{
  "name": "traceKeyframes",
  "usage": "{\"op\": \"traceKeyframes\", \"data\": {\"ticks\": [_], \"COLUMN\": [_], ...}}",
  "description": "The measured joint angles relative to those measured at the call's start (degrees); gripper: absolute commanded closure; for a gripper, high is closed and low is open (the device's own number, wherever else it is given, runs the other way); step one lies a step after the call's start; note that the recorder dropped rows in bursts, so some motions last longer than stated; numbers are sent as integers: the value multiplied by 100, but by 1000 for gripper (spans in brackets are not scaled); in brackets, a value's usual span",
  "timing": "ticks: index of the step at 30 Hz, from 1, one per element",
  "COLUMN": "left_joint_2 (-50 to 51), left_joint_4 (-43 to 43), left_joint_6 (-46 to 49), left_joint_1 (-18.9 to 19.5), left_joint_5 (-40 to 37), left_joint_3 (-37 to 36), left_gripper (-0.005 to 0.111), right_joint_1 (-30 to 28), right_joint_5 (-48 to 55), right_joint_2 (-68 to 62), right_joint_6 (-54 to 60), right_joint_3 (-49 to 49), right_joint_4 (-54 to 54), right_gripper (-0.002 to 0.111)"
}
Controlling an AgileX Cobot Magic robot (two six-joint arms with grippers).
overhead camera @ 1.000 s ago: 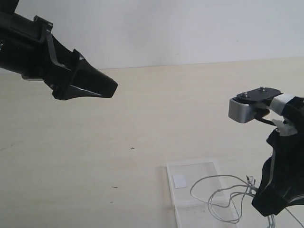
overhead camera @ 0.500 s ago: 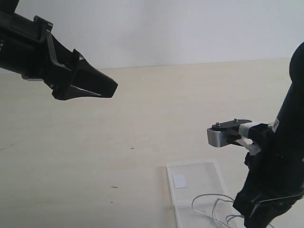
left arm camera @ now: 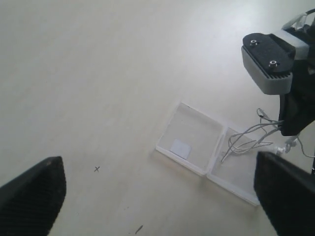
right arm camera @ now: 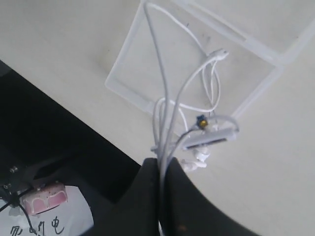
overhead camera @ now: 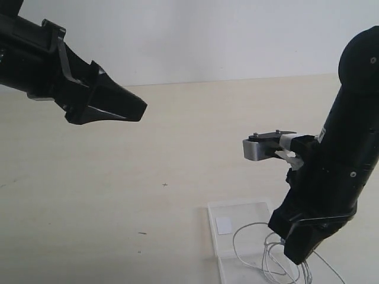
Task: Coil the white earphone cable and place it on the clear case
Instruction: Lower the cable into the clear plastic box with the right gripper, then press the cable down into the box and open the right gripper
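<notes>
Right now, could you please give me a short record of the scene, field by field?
Case: clear case, open flat on the table, white sticker in one half
Cable: white earphone cable, bunched, strands pinched in the right fingers, loops dangling over the case's sticker-free half
Right fingers: shut on the cable
Left fingers: open, empty, raised far from the case

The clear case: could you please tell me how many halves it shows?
2. One half holds the white sticker; the half hinged beside it has loops of the earphone cable over it.
</notes>
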State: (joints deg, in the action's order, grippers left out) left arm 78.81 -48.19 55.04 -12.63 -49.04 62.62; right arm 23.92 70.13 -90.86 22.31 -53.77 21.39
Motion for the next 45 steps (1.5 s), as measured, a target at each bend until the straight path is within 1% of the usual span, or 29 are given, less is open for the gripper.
{"op": "traceKeyframes", "data": {"ticks": [12,21,32,39,45], "left_joint_2": [0,0,0,0,0], "left_joint_4": [0,-11,-11,-11,-21], "left_joint_6": [0,0,0,0,0], "left_joint_1": [0,0,0,0,0], "left_joint_5": [0,-3,-3,-3,-3], "left_joint_3": [0,0,0,0,0], "left_gripper": [7,7,7,7,7], "right_joint_1": [0,0,0,0,0], "right_joint_5": [0,0,0,0,-12], "right_joint_2": [-52,-530,-804,-804,-804], "right_joint_6": [10,82,146,146,188], "right_joint_3": [-536,-577,-608,-1056,-1179], "right_joint_4": [72,127,207,275,311], "right_gripper": [108,108,108,108,108]}}
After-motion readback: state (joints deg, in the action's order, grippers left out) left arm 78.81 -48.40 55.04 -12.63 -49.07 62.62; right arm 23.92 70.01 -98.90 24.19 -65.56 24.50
